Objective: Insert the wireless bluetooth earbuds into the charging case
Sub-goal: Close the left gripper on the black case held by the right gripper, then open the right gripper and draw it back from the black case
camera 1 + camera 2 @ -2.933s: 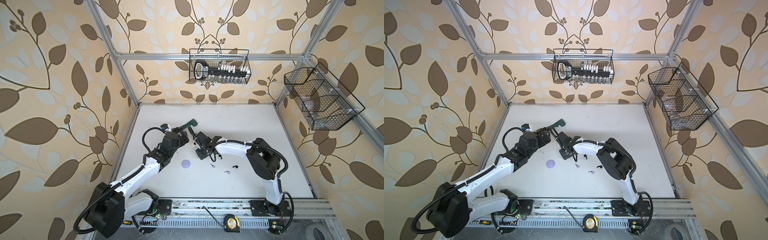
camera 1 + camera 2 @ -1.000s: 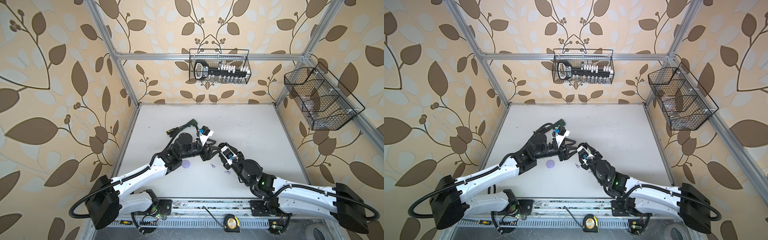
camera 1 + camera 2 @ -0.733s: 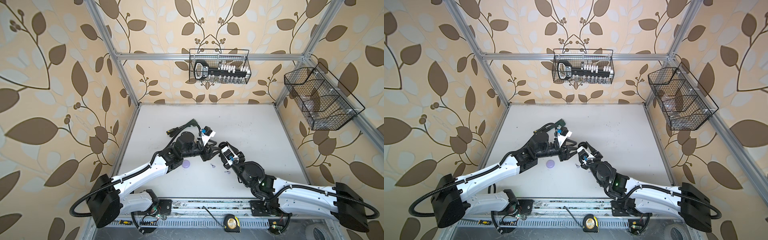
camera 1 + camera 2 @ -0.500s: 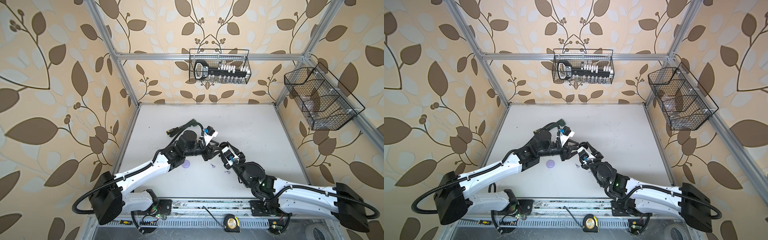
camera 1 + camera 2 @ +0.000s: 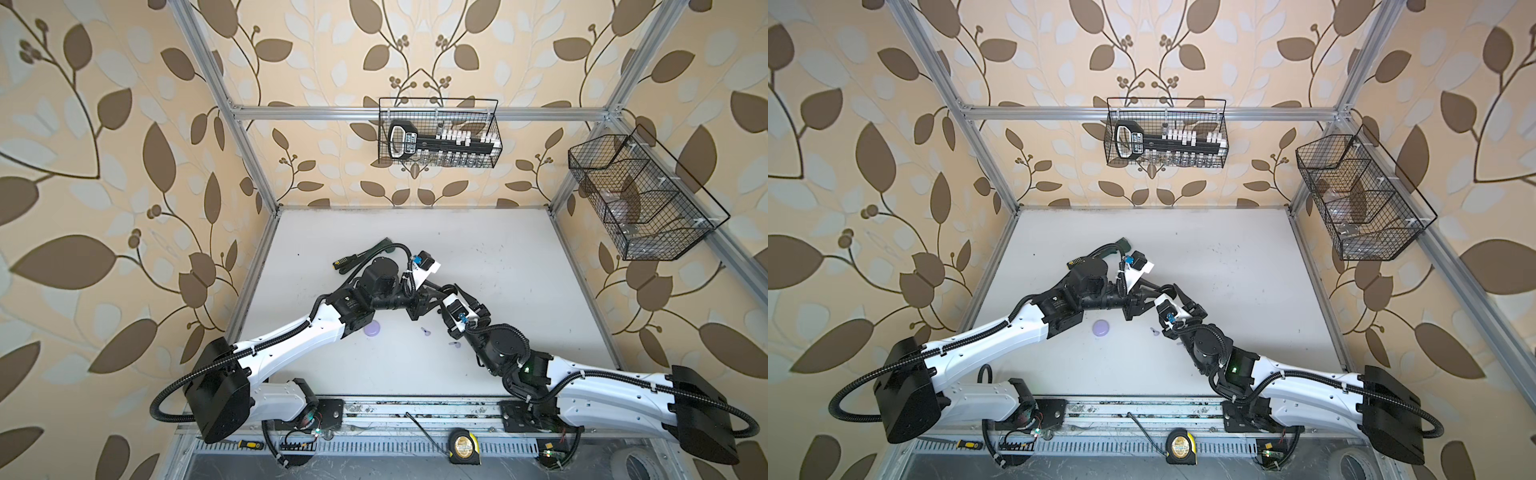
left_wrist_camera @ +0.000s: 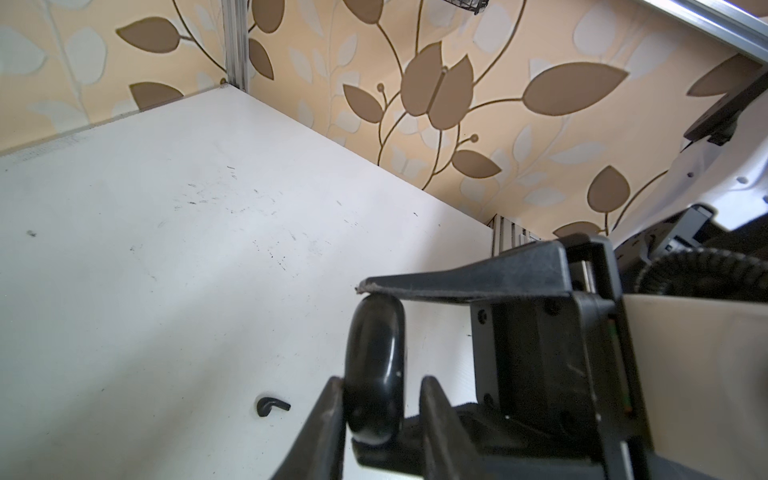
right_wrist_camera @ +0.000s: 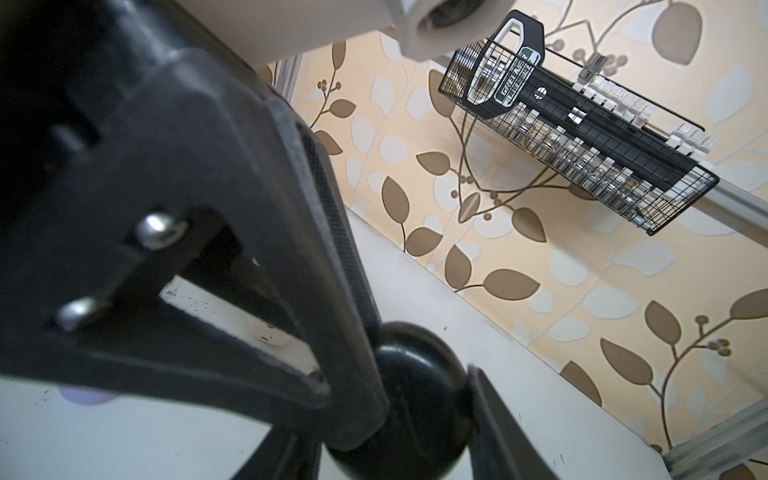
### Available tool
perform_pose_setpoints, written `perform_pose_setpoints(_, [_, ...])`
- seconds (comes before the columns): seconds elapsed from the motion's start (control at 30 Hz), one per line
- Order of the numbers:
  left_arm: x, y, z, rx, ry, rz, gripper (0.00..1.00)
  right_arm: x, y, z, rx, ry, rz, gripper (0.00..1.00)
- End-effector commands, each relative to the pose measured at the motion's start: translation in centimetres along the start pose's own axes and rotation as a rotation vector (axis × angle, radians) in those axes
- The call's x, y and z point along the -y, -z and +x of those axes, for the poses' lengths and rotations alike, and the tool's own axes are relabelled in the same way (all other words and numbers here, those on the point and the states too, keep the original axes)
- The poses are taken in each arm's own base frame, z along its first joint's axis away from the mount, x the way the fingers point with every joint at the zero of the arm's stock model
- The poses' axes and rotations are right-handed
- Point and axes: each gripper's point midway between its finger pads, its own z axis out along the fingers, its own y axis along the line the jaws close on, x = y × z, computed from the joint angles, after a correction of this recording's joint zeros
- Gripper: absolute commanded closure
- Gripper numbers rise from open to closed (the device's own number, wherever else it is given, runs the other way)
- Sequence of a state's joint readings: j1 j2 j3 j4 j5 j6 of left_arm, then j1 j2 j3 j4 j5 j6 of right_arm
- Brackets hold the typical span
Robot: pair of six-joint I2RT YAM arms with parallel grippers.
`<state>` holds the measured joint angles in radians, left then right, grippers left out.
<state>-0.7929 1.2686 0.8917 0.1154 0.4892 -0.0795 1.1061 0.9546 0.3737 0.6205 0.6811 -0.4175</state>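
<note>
The glossy black oval charging case (image 6: 374,365) hangs above the white tabletop (image 6: 166,208), gripped lengthwise by the right gripper's (image 7: 399,428) jaws. The left gripper's (image 6: 380,386) narrow jaws, from 9 o'clock, straddle its flat faces; clamped or not, I cannot tell. The left wrist view shows the tiny black earbud (image 6: 272,405) lying below.
</note>
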Motion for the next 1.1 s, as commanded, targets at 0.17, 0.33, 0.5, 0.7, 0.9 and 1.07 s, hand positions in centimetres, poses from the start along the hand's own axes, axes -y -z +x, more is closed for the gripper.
perform_pose_setpoints(0.17, [1.6, -0.4, -0.6, -0.016, -0.032, 0.066, 0.75, 0.8, 0.4, -1.3, 0.046, -0.031, 0.025, 0.75])
perform_pose_setpoints(0.33, [1.8, -0.5, -0.5, -0.023, -0.03, 0.081, 0.73, 0.9, 0.5, -1.3, 0.048, -0.036, 0.028, 0.75])
perform_pose_setpoints(0.5, [1.8, -0.6, -0.4, -0.032, -0.027, 0.087, 0.68, 0.9, 0.5, -1.3, 0.05, -0.038, 0.026, 0.75])
perform_pose_setpoints(0.7, [1.9, -0.8, -0.3, -0.041, -0.026, 0.094, 0.76, 1.1, 0.5, -1.3, 0.052, -0.044, 0.034, 0.74])
perform_pose_setpoints(0.9, [1.9, -0.9, -0.3, -0.041, -0.026, 0.097, 1.0, 1.1, 0.5, -1.4, 0.052, -0.057, 0.025, 0.71])
perform_pose_setpoints(1.07, [1.4, -0.4, -0.7, 0.01, -0.042, 0.058, 1.0, 0.0, 0.2, -1.4, 0.026, -0.102, -0.067, 0.52])
